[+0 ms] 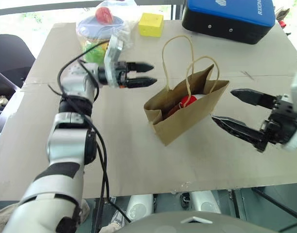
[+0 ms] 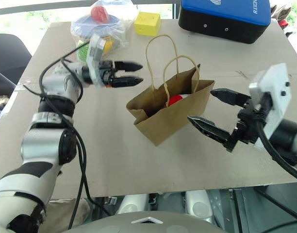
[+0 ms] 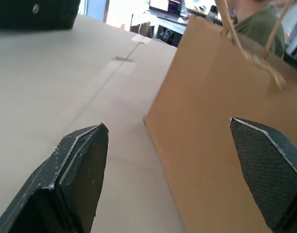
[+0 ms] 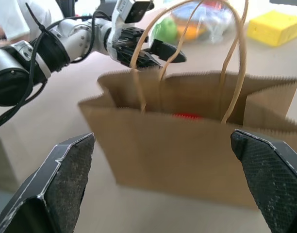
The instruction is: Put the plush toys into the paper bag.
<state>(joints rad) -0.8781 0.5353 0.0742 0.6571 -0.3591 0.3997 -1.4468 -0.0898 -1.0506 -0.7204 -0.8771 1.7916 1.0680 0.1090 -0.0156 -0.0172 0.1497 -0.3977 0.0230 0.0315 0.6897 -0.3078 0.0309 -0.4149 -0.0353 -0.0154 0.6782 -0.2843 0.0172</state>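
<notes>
Presently, the paper bag (image 1: pixel 185 109) stands upright near the middle of the table (image 1: pixel 66 141), mouth open upward, both cord handles raised. Its long axis runs diagonally across the tabletop, one narrow end toward the left gripper, the other toward the right. Inside, a white plush toy (image 1: pixel 189 100) with a red end shows just below the rim; nothing more of the contents can be made out. The left gripper (image 1: pixel 147 74) hangs beside the bag's left end, fingers parted, empty. The right gripper (image 1: pixel 238 110) sits at the opposite end, jaws spread wide, empty. A clear plastic bag (image 1: pixel 104 26) of colourful toys and a yellow cube (image 1: pixel 151 24) lie at the far edge.
</notes>
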